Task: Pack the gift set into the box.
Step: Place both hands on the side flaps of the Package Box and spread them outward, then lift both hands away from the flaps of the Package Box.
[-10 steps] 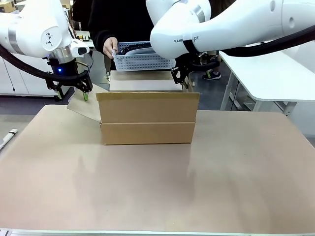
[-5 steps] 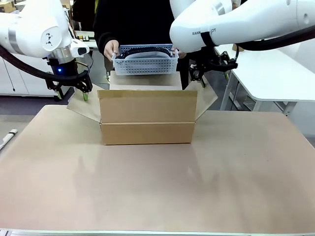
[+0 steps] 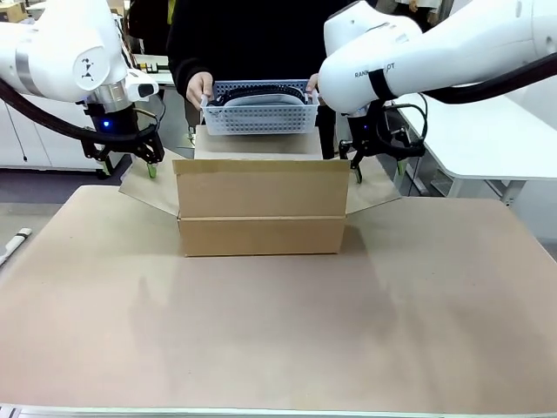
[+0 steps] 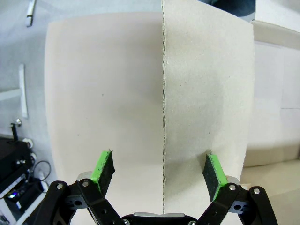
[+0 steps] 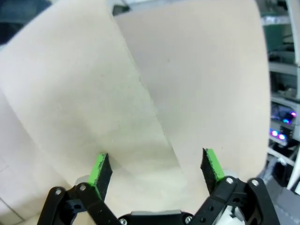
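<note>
The brown cardboard box [image 3: 261, 205] stands mid-table with its top open. Its left flap [image 3: 148, 189] and right flap [image 3: 372, 187] are folded outward and down. My left gripper [image 3: 129, 165] hovers open just over the left flap; in the left wrist view that gripper [image 4: 159, 171] straddles the flap [image 4: 206, 84] edge without closing. My right gripper [image 3: 379, 170] is open above the right flap, which shows as the right flap [image 5: 70, 117] under the gripper [image 5: 155, 168]. A person's hands [image 3: 198, 87] hold a white perforated basket [image 3: 258, 108] with dark contents over the box's far side.
The rear flap [image 3: 257, 142] stands open toward the person. A tan mat covers the table [image 3: 278, 331]. A white table [image 3: 470, 139] stands at the right behind my right arm.
My right arm swung rightward, and the right flap folded out and down with it. The person kept the basket over the box's far side. My left arm stayed put.
</note>
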You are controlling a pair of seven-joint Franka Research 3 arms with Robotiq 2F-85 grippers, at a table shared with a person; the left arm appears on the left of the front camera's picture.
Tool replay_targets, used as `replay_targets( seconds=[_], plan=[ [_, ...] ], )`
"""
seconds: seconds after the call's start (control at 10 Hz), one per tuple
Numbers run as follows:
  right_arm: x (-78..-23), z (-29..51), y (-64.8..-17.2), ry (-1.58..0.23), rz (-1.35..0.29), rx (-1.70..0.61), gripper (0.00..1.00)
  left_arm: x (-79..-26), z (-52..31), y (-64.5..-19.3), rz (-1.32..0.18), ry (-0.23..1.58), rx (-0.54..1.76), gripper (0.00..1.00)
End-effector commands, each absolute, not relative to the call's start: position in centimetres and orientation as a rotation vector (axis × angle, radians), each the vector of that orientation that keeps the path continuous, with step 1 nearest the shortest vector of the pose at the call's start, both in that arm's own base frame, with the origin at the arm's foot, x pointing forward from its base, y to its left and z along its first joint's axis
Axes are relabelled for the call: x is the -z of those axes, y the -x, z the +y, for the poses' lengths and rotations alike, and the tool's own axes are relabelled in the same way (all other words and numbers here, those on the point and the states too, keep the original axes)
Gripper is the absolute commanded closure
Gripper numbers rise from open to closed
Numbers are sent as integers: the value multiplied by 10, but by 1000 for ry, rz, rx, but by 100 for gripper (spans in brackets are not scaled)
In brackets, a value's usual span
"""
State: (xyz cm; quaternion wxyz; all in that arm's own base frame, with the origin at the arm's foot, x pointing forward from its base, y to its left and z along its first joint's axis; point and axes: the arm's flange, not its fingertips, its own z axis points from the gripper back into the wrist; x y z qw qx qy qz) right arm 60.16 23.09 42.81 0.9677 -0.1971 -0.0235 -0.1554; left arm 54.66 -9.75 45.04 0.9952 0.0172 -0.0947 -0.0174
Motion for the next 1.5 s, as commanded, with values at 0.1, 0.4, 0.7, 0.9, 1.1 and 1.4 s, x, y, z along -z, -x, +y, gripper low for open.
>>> replay_targets(
  seconds=[0.1,0.4,0.7,0.9,1.1,1.4],
  plan=[
    [-443,230,-604,412,-61,309,0,-452,-98,-546,-189,-53,20,0],
    [-443,230,-604,412,-61,309,0,-452,-98,-546,-189,-53,20,0],
    [-443,230,-604,412,-61,309,0,-452,-98,-546,-189,-53,20,0],
    [-443,230,-604,412,-61,309,0,-452,-98,-546,-189,-53,20,0],
    [-443,230,-604,412,-61,309,0,-452,-98,-546,-189,-53,20,0],
    [-443,230,-604,412,-61,309,0,-452,-98,-546,-189,-53,20,0]
  ],
)
